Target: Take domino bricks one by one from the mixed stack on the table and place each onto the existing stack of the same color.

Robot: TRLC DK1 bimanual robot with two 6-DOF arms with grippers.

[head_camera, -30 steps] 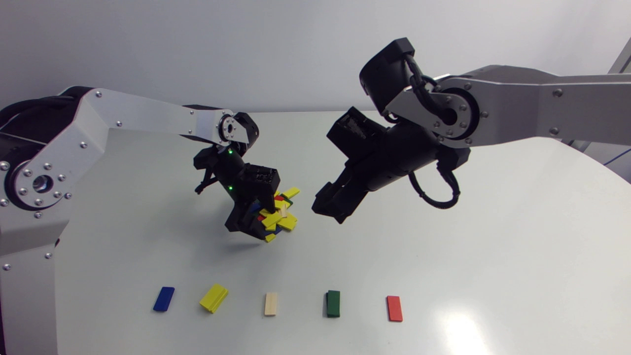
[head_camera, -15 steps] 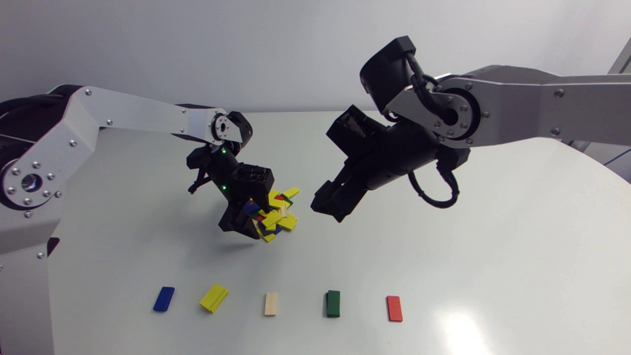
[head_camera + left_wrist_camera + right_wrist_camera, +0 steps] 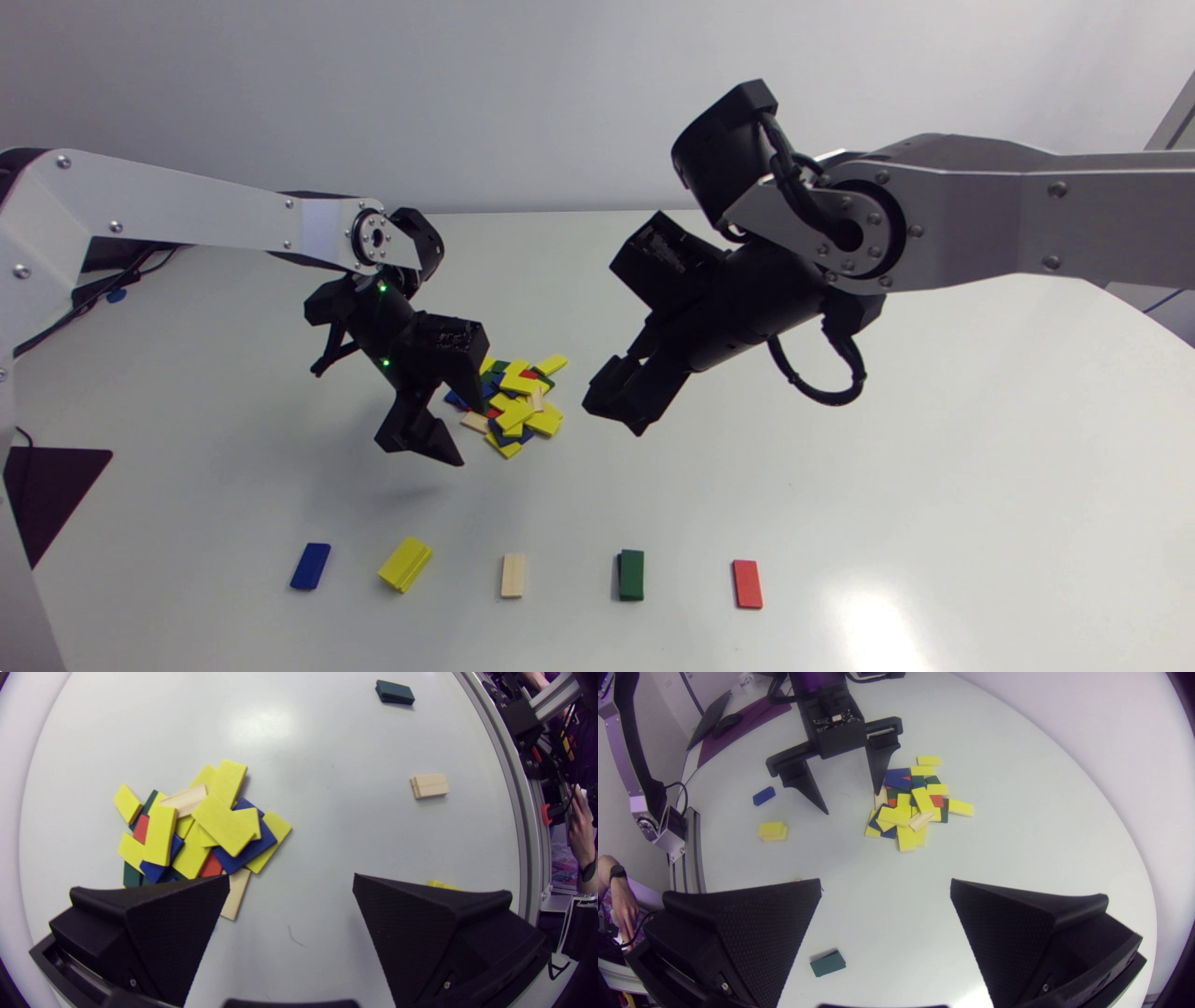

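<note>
I have both ends spread wide and empty: the left gripper (image 3: 290, 877) hangs just above the table beside the mixed heap of small flat rectangular domino bricks (image 3: 512, 406) at mid-table, and the right gripper (image 3: 885, 881) hovers higher on the heap's other side. The bricks look like thin painted wood, in yellow, blue, red, green and bare pale timber. I judge them light and rigid, with smooth faces that could slide under my cross-hatched matte black fingers. I would pinch one across its long edges. The big yellow brick lying on top (image 3: 223, 825) is the freest, while the pale wooden brick at the heap's near edge (image 3: 236, 891) lies flat on the glossy white tabletop (image 3: 934, 485) and offers little purchase.
</note>
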